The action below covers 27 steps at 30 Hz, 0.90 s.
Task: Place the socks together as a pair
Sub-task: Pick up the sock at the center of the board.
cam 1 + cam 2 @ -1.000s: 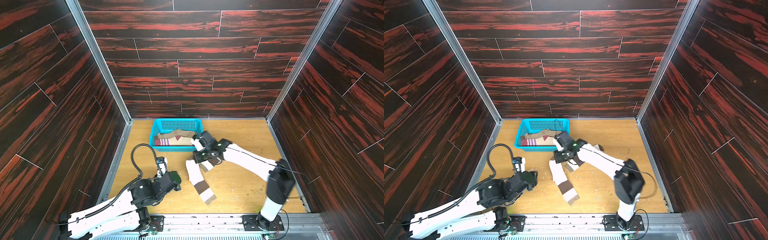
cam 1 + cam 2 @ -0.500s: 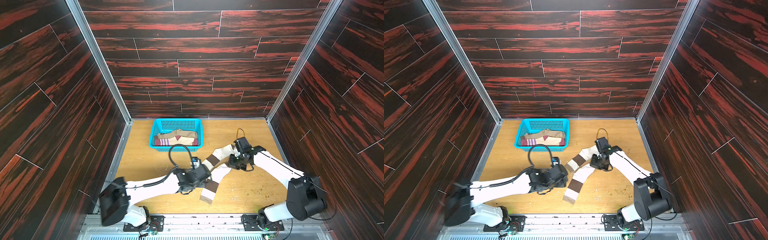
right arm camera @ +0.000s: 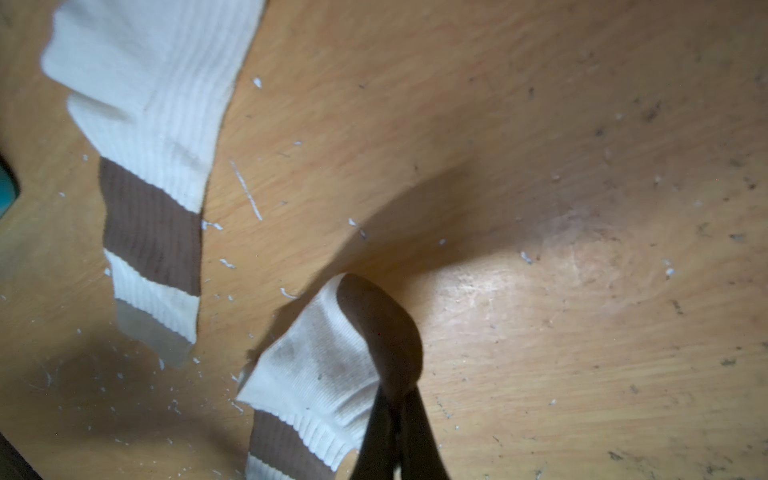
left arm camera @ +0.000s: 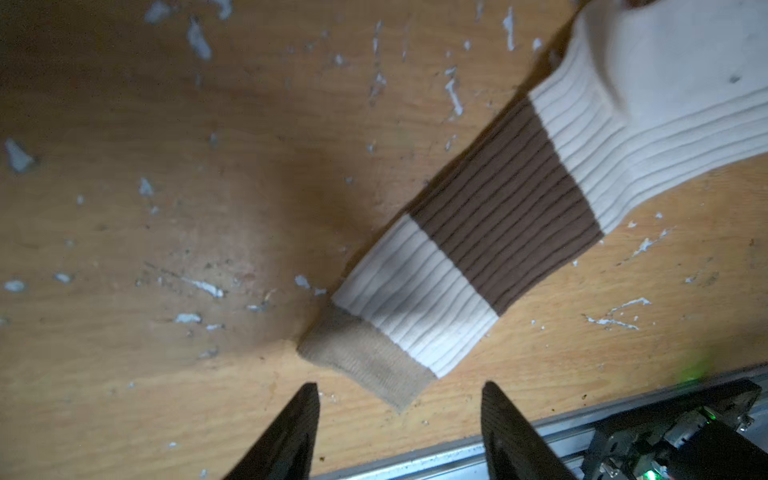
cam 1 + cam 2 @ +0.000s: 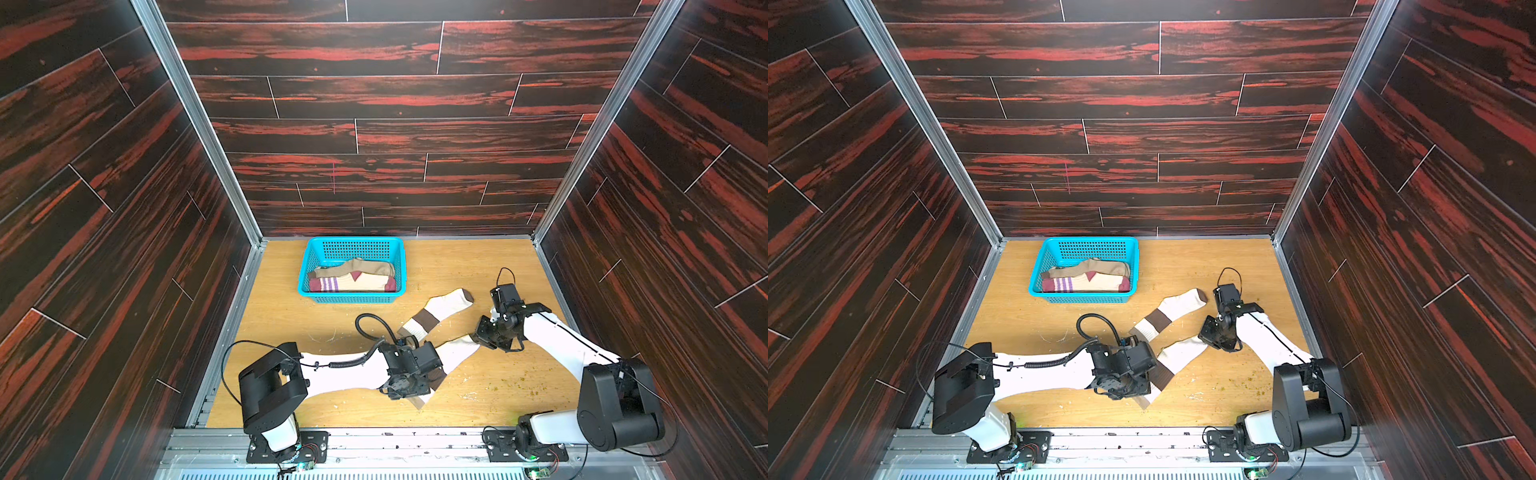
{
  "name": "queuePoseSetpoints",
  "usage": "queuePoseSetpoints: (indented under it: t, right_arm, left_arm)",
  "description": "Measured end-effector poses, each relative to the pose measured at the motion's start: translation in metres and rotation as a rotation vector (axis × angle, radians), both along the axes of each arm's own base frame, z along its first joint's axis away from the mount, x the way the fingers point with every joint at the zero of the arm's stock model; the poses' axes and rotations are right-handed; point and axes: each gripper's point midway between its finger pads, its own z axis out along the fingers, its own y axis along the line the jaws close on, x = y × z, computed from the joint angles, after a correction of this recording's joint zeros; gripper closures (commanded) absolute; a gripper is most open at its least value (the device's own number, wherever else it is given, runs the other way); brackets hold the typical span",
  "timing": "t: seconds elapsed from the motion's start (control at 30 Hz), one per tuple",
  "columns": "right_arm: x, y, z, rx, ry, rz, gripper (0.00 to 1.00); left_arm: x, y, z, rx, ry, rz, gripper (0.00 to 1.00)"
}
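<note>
My right end effector (image 3: pixel 395 401) is clenched on the brown toe of the lower banded sock (image 5: pixel 457 353), and the fabric bunches up where the jaws pinch it. In both top views that grip sits right of centre. From there the sock runs diagonally down and left across the table (image 5: pixel 498 266), and its middle passes under my left wrist. Its tan cuff end pokes out below the wrist, toward the bottom of the frame.

My left end effector (image 4: pixel 399 388) is released. In the left wrist view the two dark fingers (image 4: pixel 299 424) stand apart just short of that tan cuff. I see a strip of bare wood between the tips and the cloth, so nothing is grasped there. The white, brown and white bands lie flat on the wood.

The upper banded sock (image 5: pixel 440 309) lies free just above centre in both top views. Its brown toe points to the upper right and its cuff reaches down toward my left wrist. It comes close to the lower one near the cuff, but I cannot tell whether they touch.

The blue basket (image 5: pixel 353 297) stands at upper centre against the back wall. It holds a cream sock with maroon ends and purple stripes (image 5: pixel 332 284) and tan socks (image 5: pixel 361 268) piled behind it.
</note>
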Motion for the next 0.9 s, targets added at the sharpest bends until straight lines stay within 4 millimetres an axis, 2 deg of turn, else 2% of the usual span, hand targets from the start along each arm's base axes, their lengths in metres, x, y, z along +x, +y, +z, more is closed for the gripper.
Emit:
queuePoseSetpoints:
  t: [0.2, 0.33, 0.57, 0.63, 0.73, 0.83, 0.9]
  right_arm:
    - [-0.001, -0.001, -0.003, 0.021, 0.000, 0.011, 1.00]
    - [0.000, 0.000, -0.003, 0.041, -0.009, 0.024, 1.00]
    - [0.005, 0.008, 0.001, 0.089, -0.030, 0.038, 1.00]
    - [0.005, 0.010, 0.002, 0.105, -0.036, 0.041, 1.00]
    - [0.007, 0.015, 0.008, 0.138, -0.058, 0.050, 1.00]
    - [0.011, 0.022, 0.017, 0.180, -0.088, 0.063, 1.00]
    - [0.015, 0.025, 0.023, 0.198, -0.101, 0.068, 1.00]
  left_arm:
    - [-0.009, -0.003, -0.027, 0.044, 0.056, 0.055, 0.39]
    - [-0.007, -0.008, -0.028, 0.027, 0.059, 0.084, 0.45]
    - [-0.002, -0.005, -0.033, 0.088, 0.080, 0.107, 0.89]
    - [0.001, -0.003, -0.033, 0.101, 0.074, 0.100, 0.95]
    - [0.010, 0.003, -0.032, 0.120, 0.049, 0.095, 0.96]
    - [0.033, 0.019, -0.026, 0.172, 0.013, 0.107, 0.97]
    - [0.048, 0.019, -0.015, 0.176, -0.014, 0.106, 0.98]
